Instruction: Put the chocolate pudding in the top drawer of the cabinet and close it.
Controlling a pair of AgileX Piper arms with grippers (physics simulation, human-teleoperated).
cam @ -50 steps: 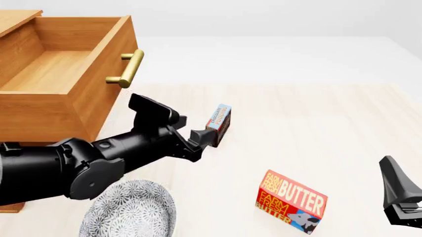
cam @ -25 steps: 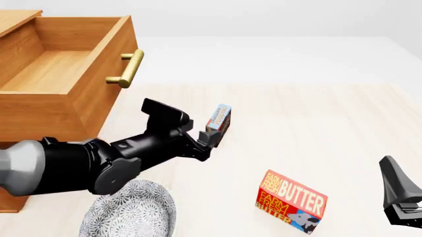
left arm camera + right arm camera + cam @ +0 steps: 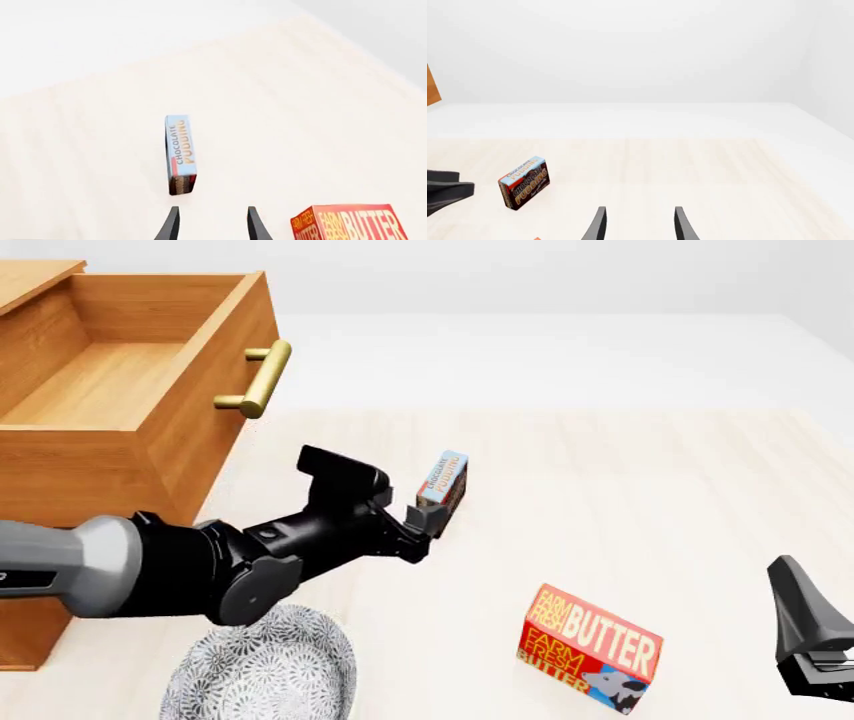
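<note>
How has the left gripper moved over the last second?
Yes. The left gripper has crept forward and right, closing on the chocolate pudding, which has stayed put.

Red-and-yellow butter box (image 3: 590, 649) on the pale wooden table (image 3: 641, 500), toward the near right, label facing front — "FARM FRESH BUTTER" readable, a blue patch at its lower corner. Grey-patterned round plate (image 3: 262, 669) at the near left edge, partly cut off by the frame — well apart from the box.
</note>
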